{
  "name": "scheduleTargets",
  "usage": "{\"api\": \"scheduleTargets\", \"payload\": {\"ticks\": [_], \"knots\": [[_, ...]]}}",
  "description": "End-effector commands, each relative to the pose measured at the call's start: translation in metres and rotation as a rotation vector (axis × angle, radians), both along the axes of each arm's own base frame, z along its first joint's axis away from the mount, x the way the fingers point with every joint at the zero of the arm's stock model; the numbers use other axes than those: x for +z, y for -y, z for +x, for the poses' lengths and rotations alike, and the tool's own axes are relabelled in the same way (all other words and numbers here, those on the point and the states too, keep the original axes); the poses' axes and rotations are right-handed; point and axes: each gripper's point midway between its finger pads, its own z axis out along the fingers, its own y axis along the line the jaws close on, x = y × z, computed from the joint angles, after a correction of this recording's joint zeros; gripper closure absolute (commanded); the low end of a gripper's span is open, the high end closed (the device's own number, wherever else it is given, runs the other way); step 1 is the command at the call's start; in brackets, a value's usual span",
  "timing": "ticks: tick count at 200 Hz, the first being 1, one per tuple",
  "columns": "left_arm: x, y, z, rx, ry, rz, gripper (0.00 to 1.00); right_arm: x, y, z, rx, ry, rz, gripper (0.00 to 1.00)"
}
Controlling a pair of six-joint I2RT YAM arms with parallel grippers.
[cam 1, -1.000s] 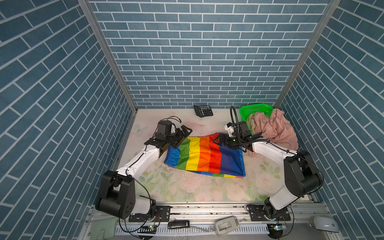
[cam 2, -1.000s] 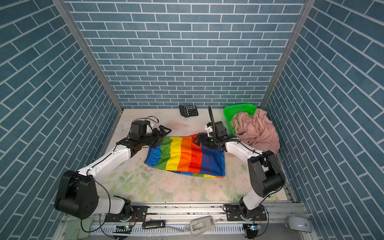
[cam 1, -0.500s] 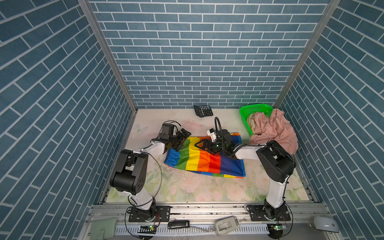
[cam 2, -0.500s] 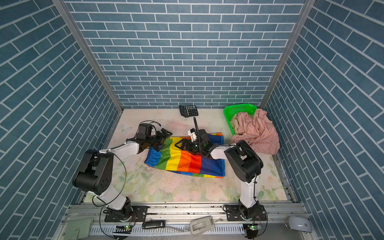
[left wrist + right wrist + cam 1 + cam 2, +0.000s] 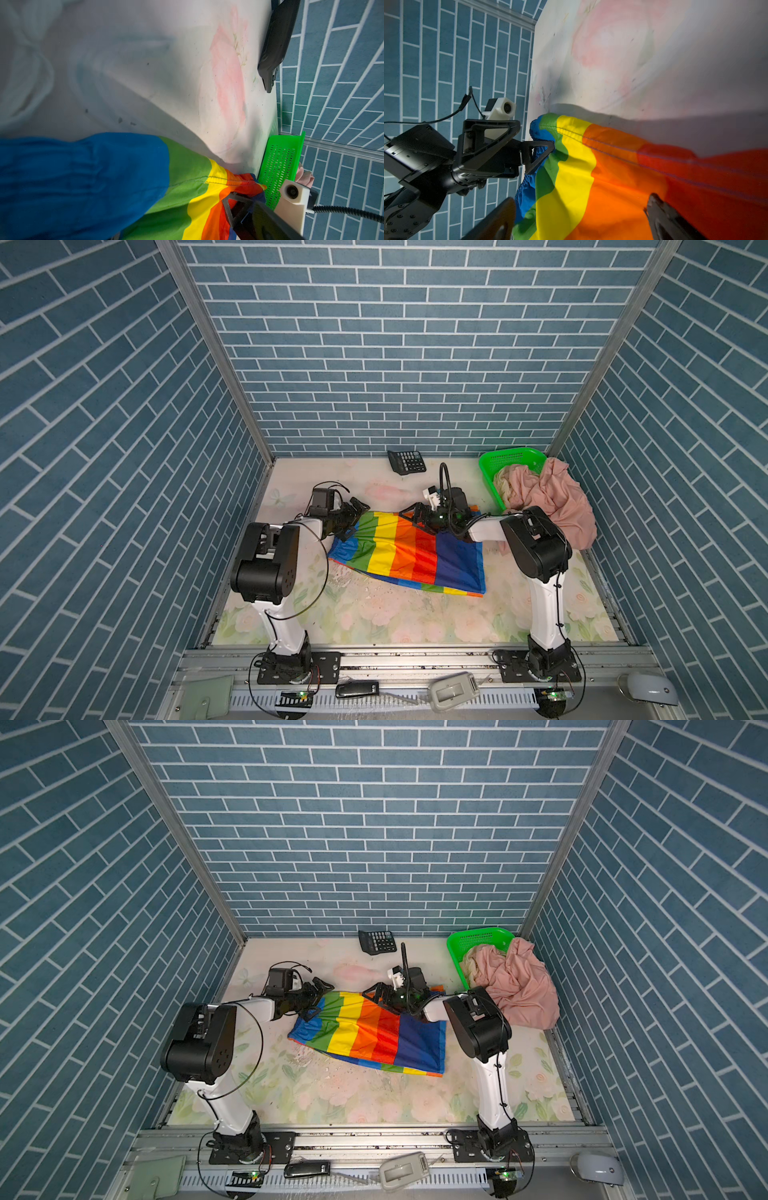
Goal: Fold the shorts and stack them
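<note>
The rainbow shorts (image 5: 411, 551) lie spread out mid-table (image 5: 374, 614), a bit nearer the far edge. The pink pair (image 5: 552, 502) and the beige pair (image 5: 505, 485) are heaped in and over the basket (image 5: 511, 454) at the far right corner.

Both grippers sit low at the rainbow pair's far edge with their jaws wide apart, holding nothing. The left gripper (image 5: 353, 521) is at the far left corner, by the gathered blue end. The right gripper (image 5: 415, 520) is over the orange and red stripes.

The cloth looks thin, shiny and limp, so I'd expect it to be very light and slippery, sagging wherever it isn't held. A pinch on the flat middle would likely catch only the top layer and slide. The stitched hem along the far edge and the gathered blue band look thicker, so those seem the best places to grip. With a hold at each end, both layers should come over together.
</note>
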Motion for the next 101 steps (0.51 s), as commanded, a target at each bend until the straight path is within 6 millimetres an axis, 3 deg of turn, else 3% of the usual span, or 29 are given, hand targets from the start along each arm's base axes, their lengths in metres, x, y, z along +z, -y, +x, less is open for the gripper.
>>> {"api": "scheduleTargets", "payload": {"ticks": [1, 25, 50, 75, 101], "knots": [[-0.027, -0.024, 0.003, 0.01, -0.054, 0.126, 0.0, -0.051, 0.041, 0.003, -0.034, -0.087, -0.196, 0.01], [0.029, -0.021, 0.019, -0.047, 0.047, 0.187, 0.0, -0.004, 0.046, 0.005, -0.002, 0.014, -0.233, 0.01], [0.075, -0.02, 0.011, -0.078, 0.095, 0.207, 0.0, 0.05, 0.038, -0.014, 0.022, 0.105, -0.197, 0.01], [0.1, -0.005, -0.016, -0.063, 0.129, 0.081, 0.0, 0.059, 0.02, -0.045, 0.055, 0.12, -0.174, 0.01], [0.094, 0.013, -0.053, -0.047, 0.116, -0.005, 0.0, 0.058, -0.01, -0.069, 0.071, 0.085, -0.057, 0.01]]}}
